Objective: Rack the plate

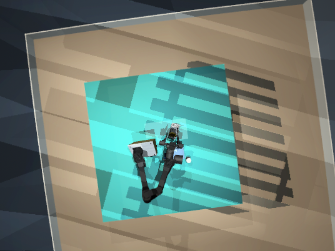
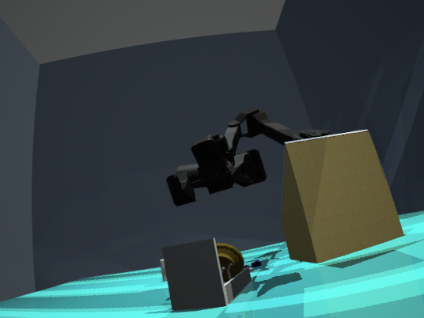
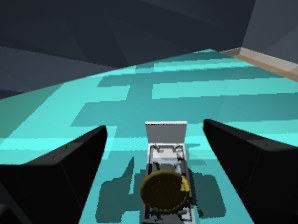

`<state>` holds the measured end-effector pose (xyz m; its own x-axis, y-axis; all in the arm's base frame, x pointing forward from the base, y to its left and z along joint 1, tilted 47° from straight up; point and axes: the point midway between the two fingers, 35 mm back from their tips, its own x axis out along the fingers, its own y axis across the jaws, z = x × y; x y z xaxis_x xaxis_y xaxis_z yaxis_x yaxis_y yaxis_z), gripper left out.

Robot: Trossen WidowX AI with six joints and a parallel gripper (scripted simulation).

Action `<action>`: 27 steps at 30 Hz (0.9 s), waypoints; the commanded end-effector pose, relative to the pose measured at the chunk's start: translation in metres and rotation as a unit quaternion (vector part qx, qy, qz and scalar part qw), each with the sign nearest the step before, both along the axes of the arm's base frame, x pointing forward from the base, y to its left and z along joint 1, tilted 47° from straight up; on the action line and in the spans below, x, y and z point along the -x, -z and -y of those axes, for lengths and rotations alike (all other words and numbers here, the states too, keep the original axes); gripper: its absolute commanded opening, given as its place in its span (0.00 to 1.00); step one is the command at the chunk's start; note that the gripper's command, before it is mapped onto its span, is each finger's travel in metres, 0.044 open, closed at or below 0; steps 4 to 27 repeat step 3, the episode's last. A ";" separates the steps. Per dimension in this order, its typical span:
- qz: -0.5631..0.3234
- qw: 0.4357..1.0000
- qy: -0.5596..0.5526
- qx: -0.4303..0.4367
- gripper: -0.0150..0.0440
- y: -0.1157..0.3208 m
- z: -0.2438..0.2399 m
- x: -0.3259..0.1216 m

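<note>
Pincer [image 1: 171, 143] [image 2: 217, 183] [image 3: 155, 127] apart, above rack [image 1: 175, 125] [image 2: 194, 273] [image 3: 166, 133]. Plate [image 1: 172, 134] [image 2: 236, 257] [image 3: 165, 192] stands in rack, wrist-view six o'clock. Back your arm off smoothly, fingers wide; avoid dipping toward rim.

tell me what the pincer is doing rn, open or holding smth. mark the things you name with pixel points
Pincer [image 1: 171, 144] [image 2: 217, 187] [image 3: 155, 127]: open, holding nothing, raised above the rack [image 1: 175, 125] [image 2: 194, 274] [image 3: 166, 134] and plate [image 1: 172, 135] [image 2: 236, 257] [image 3: 164, 191].

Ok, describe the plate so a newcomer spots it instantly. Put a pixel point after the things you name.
Find the tall wooden block [image 2: 344, 198] under the arm's base. Beside it sits a low rack with a gray end panel [image 2: 191, 274] [image 3: 166, 133]. The plate [image 2: 233, 257] [image 3: 164, 191] stands in that: round, ridged, the only yellow thing.
</note>
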<state>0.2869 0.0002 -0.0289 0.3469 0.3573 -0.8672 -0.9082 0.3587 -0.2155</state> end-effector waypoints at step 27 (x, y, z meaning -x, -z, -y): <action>-0.078 0.994 0.075 0.015 0.93 0.001 -0.004 0.006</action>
